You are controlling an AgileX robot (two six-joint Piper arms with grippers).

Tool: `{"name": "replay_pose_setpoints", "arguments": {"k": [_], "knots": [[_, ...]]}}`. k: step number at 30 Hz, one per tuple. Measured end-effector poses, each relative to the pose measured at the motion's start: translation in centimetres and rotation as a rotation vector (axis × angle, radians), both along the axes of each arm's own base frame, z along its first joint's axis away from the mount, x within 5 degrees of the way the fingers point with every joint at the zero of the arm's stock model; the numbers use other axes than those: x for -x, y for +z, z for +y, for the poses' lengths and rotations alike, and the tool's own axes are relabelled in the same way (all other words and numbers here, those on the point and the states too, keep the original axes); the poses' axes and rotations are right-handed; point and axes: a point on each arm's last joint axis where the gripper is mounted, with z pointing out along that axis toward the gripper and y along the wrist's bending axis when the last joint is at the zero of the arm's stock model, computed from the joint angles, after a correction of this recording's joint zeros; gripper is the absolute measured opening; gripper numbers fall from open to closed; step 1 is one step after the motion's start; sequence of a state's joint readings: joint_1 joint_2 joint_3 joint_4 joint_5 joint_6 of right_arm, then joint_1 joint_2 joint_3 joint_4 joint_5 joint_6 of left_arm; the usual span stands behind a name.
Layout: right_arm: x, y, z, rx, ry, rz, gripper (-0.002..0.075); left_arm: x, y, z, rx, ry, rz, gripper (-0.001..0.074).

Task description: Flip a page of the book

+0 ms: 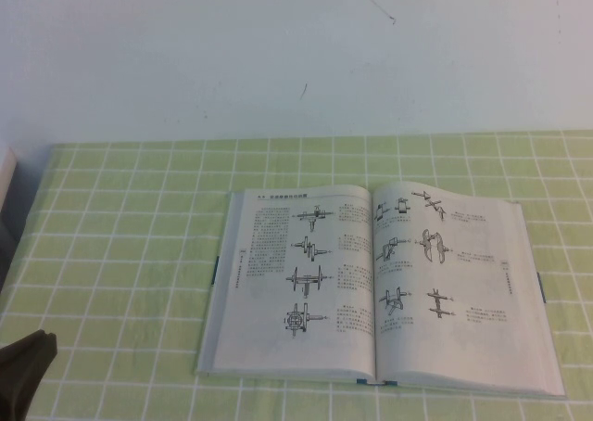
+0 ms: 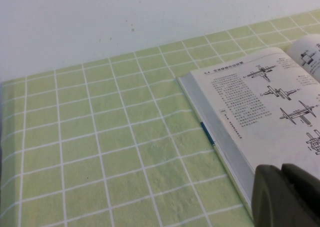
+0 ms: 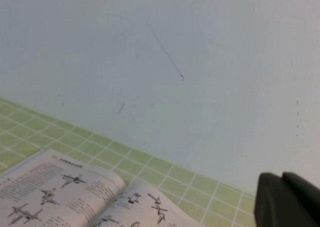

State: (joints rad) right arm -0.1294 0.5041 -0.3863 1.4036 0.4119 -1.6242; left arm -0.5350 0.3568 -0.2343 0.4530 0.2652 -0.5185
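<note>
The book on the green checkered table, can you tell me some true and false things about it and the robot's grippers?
1. The book lies open on the tablecloth. True.
2. The left-hand page shows four shaft drawings beside a column of text. True.
3. The left gripper is pinching a page. False: it hangs near the book's left edge, touching nothing, and only a dark bit of that arm shows at the table's near left corner in the high view.
4. The right gripper is pressed flat on the book. False: it hangs clear of the book, aimed towards the wall.
5. The tablecloth is red. False: it is green with white lines.
</note>
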Motion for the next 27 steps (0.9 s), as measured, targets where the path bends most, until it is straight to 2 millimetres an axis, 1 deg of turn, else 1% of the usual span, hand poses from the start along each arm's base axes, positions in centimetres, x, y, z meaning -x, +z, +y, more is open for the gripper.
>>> {"name": "replay_pose_setpoints", "arguments": {"k": [7,9,13,18,22,24,26,27], "knots": [[0.1,0.1,0.3,-0.039,0.031,0.008,-0.0002,0.0,0.0,0.0,0.005,0.002,0.002,-0.0004],[0.0,-0.1,-0.1,-0.041,-0.013,0.009,-0.0002,0.0,0.0,0.0,0.008,0.003,0.003,-0.0004],[-0.2,-0.3,-0.8,0.039,-0.088,-0.022,-0.0002,0.0,0.0,0.0,0.011,0.004,0.004,-0.0004],[1.4,0.6,-0.6,0.194,-0.09,-0.16,-0.0002,0.0,0.0,0.0,0.012,0.006,0.007,-0.0004],[3.0,1.3,-0.6,0.253,-0.115,-0.26,-0.0002,0.0,0.0,0.0,0.012,0.006,0.007,-0.0004],[3.4,1.5,-0.8,0.273,-0.146,-0.286,-0.0002,0.0,0.0,0.0,0.014,0.007,0.007,-0.0004],[3.5,1.3,-1.1,0.274,-0.186,-0.286,-0.0002,0.0,0.0,0.0,0.014,0.007,0.007,-0.0004],[3.4,0.8,-1.3,0.267,-0.205,-0.271,-0.0002,0.0,0.0,0.0,0.014,0.007,0.007,-0.0004]]}}
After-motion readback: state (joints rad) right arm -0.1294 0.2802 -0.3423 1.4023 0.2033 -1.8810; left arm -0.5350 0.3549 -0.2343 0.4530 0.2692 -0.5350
